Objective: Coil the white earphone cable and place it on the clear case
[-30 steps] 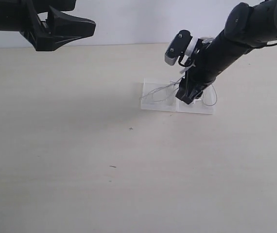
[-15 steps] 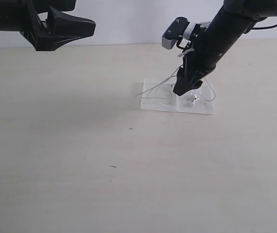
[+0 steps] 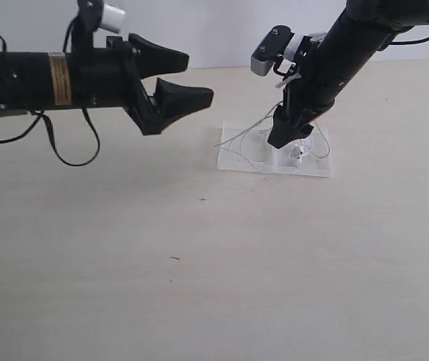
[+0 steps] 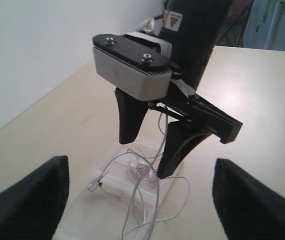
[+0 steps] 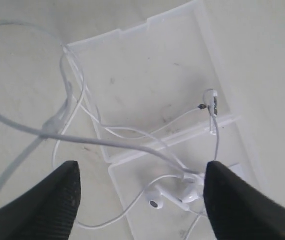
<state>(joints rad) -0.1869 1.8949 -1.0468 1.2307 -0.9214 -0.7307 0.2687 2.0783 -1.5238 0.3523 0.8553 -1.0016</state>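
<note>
The clear case (image 3: 316,167) lies flat on the table, right of centre. The white earphone cable (image 3: 238,140) is spread over it in loose loops, some spilling past the edges. Both earbuds (image 5: 154,202) rest on one half of the case (image 5: 152,65), and the plug (image 5: 211,100) rests on the other half. My right gripper (image 3: 290,139) hovers open just above the case with the earbuds below its jaws (image 5: 142,170). One strand rises toward its fingers; I cannot tell if it clings. My left gripper (image 3: 199,75) is open in the air, left of the case.
The left wrist view looks at the right gripper (image 4: 145,157) over the case (image 4: 97,210) and cable (image 4: 132,202). A white wall runs along the table's far edge (image 3: 222,68). Small dark specks (image 3: 203,199) mark the tabletop.
The left arm swung in from the upper left toward the case, jaws open. The right gripper lifted off the case and spread wider, leaving the earbuds on it but a strand of the cable still raised.
</note>
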